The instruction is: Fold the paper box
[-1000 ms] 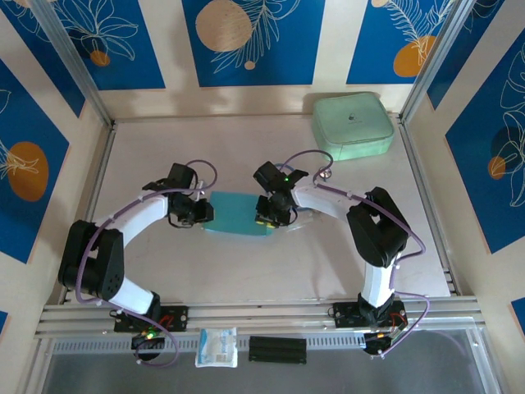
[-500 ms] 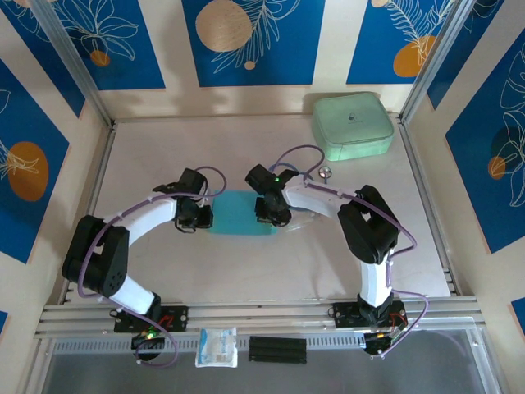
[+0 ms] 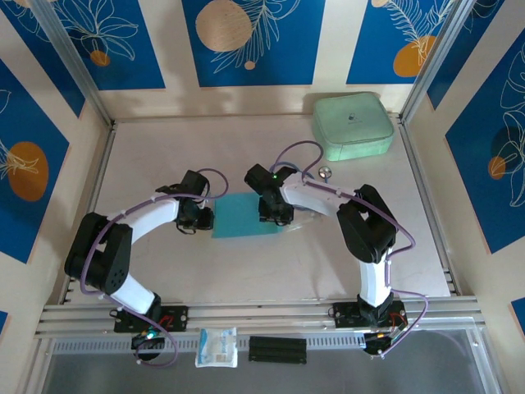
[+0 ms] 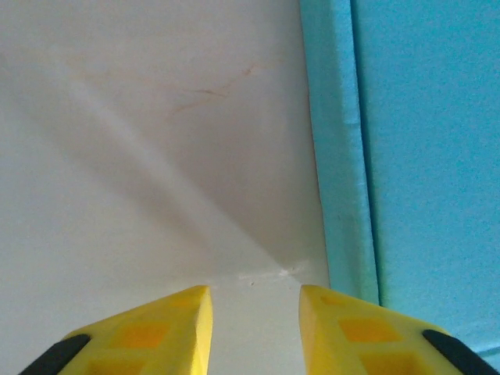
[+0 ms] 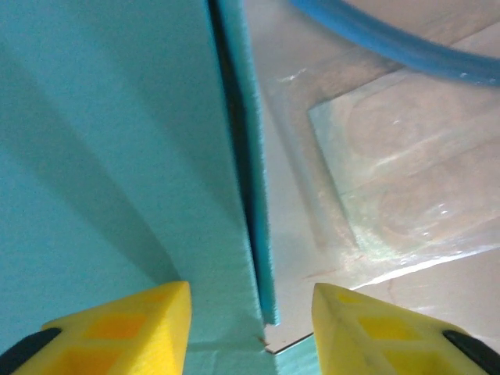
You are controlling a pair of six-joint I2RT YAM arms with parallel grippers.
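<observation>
The paper box lies flat on the table as a sky-blue rectangle between the two grippers. My left gripper is at its left edge, low over the table. In the left wrist view the left gripper is open with bare table between the yellow fingertips, and the box lies just to the right. My right gripper is at the box's right end. In the right wrist view the right gripper is open, and the box's edge runs between its fingers, which do not clamp it.
A mint-green rounded case sits at the back right, with a small round metal piece in front of it. A clear plastic sheet lies right of the box. A white-and-blue packet and a black bar rest on the near rail.
Both grippers have opened wider and let go of the box's ends. The box now lies flat as a neat rectangle. Both arms have shifted slightly.
</observation>
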